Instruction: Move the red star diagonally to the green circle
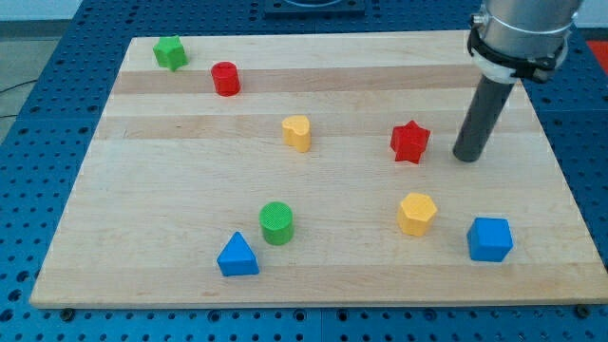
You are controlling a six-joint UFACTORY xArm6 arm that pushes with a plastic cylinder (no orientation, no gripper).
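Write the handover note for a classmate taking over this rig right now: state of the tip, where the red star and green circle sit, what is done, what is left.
My tip rests on the board just to the view's right of the red star, a small gap between them, not touching.
The green circle sits toward the view's lower left of the star, beside the blue triangle.
Done: tip is lined up near the star; star is far from the circle.
Left: push the star diagonally down-left to the circle, passing between the yellow heart-like block and the yellow hexagon.

Wooden board [142, 237], eight coloured blocks, my tip [466, 158]
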